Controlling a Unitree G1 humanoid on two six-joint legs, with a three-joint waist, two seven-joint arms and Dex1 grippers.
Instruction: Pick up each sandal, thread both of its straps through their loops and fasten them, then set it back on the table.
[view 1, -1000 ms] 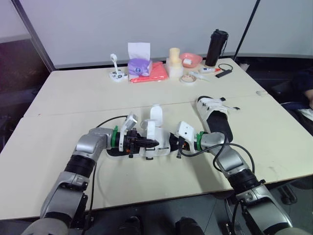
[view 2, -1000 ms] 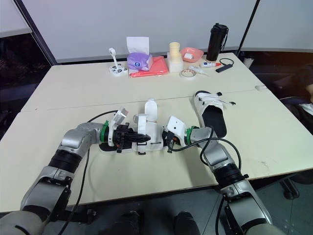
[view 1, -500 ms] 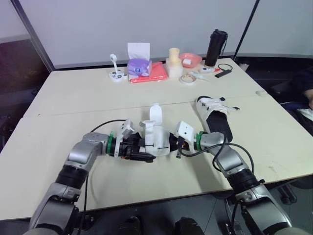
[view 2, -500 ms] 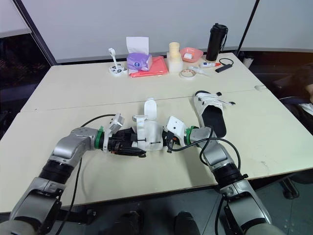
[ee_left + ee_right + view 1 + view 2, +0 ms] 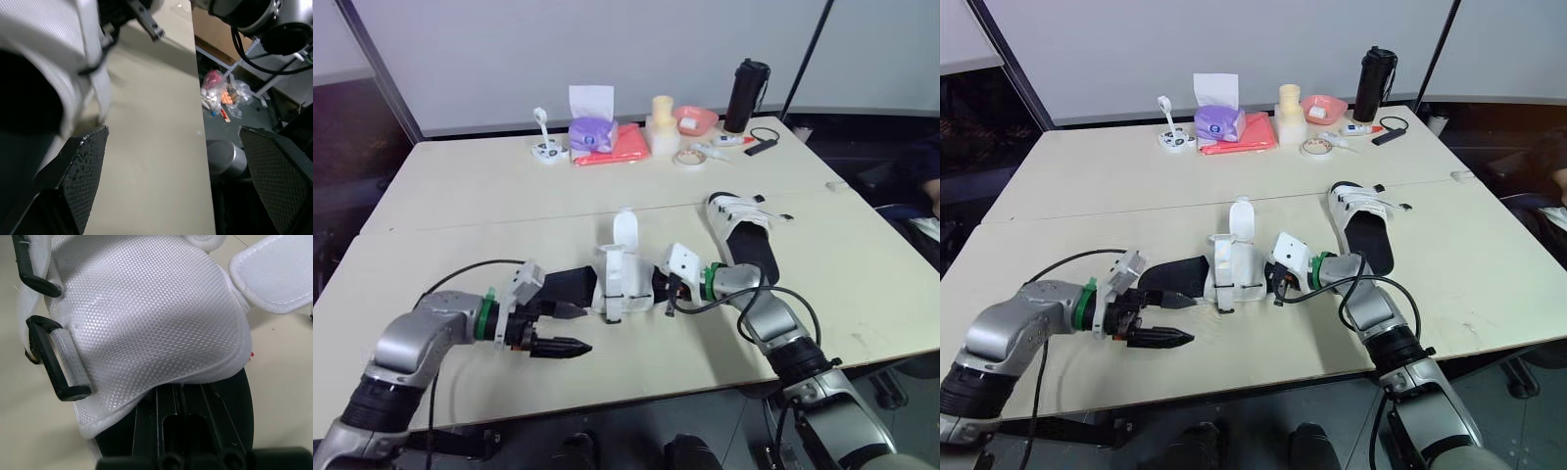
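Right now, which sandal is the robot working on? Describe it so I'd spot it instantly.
On the big beige table, look near the front edge, in the middle. The sandal there lies crosswise, black sole, white upper, with one white strap standing straight up; the other sandal lies to its right, nothing sticking up.

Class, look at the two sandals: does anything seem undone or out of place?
Yes. On the near sandal, a white strap stands upright, unfastened, though one of its black loops has a strap threaded through.
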